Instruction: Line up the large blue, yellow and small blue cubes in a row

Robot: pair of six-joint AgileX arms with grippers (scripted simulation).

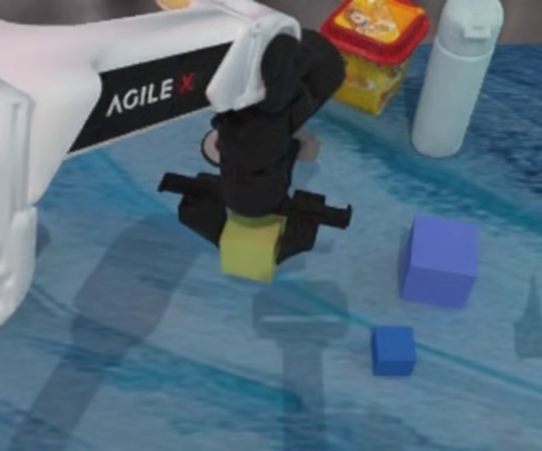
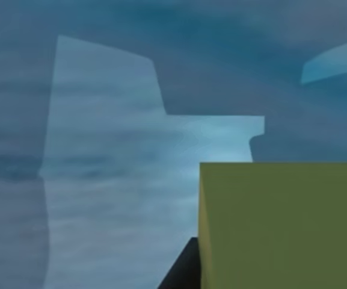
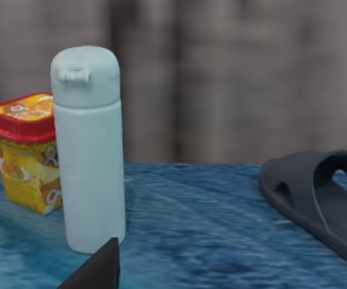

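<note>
My left gripper (image 1: 252,240) is shut on the yellow cube (image 1: 249,252), holding it over the blue table near the middle. In the left wrist view the yellow cube (image 2: 281,226) fills the lower corner, with one dark finger (image 2: 185,268) pressed against its side. The large blue cube (image 1: 439,260) rests on the table to the right of the gripper. The small blue cube (image 1: 393,350) lies just in front of the large one, apart from it. My right arm is out of the top view; its wrist view shows one dark fingertip (image 3: 104,265) with nothing against it.
A pale bottle (image 1: 456,75) stands upright at the back right, next to a yellow tub with a red lid (image 1: 374,52). A dark slipper (image 3: 317,192) lies on the table in the right wrist view. A brownish round thing (image 1: 212,146) is partly hidden under my left arm.
</note>
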